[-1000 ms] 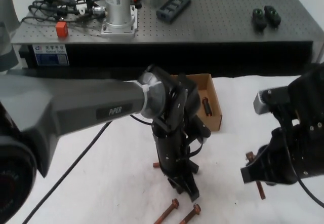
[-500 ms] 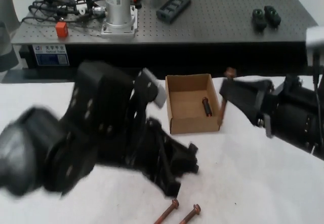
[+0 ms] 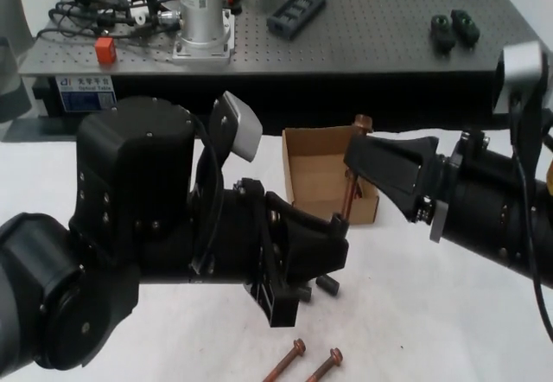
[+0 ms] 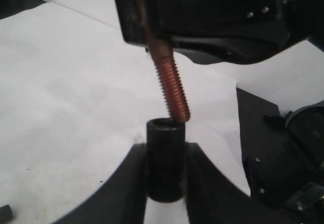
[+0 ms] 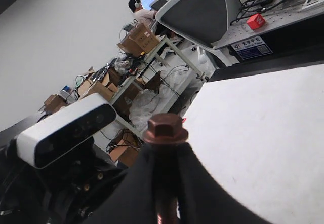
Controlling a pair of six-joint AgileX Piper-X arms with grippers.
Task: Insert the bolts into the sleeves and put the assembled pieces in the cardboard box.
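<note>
High view | cardboard box [image 3: 315, 153] open | left gripper [image 4: 166, 181] holds sleeve [image 4: 165, 143] | right gripper [image 5: 166, 178] holds bolt [image 5: 165, 128]

Copper-brown bolt [image 4: 169, 82], its thread finely ridged; matte black sleeve [image 4: 165, 160]; black left tool [image 4: 165, 183] and right tool [image 5: 166, 183]; plain tan cardboard box [image 3: 304, 205]; white surface [image 3: 449, 330]; two copper-brown loose bolts [image 3: 292, 354]; grey rear surface [image 3: 380, 36] with a regular grid of dots; orange-red block [image 3: 104, 49].

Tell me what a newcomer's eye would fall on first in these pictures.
The copper bolt in the right gripper, its threaded tip poised at the mouth of the black sleeve held by the left gripper. Just beyond them sits the open cardboard box, and two loose bolts lie on the white cloth nearer the camera.
</note>
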